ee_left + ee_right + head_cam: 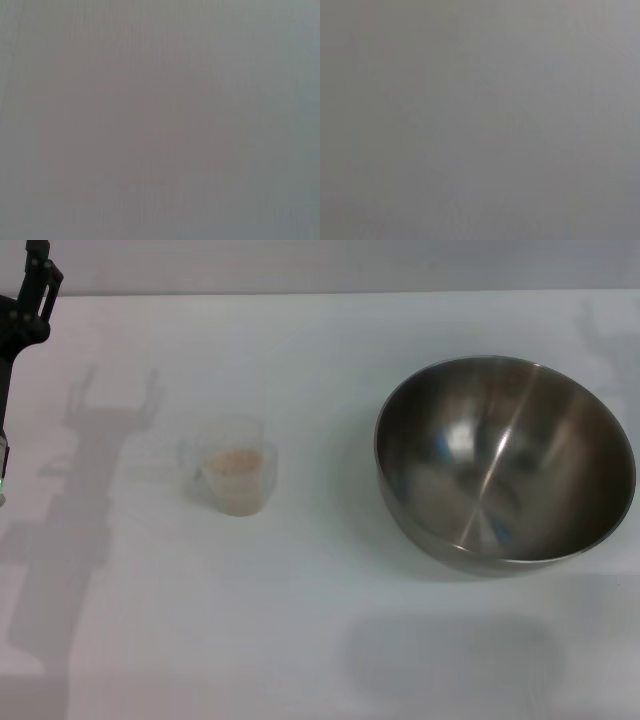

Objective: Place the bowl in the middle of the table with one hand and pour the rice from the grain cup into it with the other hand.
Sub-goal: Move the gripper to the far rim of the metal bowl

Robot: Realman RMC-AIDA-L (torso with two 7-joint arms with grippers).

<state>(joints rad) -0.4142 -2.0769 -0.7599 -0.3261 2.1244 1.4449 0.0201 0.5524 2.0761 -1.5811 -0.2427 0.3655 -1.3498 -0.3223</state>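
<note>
The bowl point(505, 462) is a large shiny steel one and stands empty on the right side of the white table point(300, 640). The grain cup point(232, 476), small and clear, stands upright left of the middle with a little pale rice point(237, 462) inside. Cup and bowl are well apart. Part of my left gripper point(36, 285) shows as a dark shape at the far left edge, raised and away from the cup. My right gripper is out of view. Both wrist views show only a plain grey surface.
The left arm casts a shadow point(95, 440) on the table left of the cup. A pale wall point(320, 265) runs along the table's far edge.
</note>
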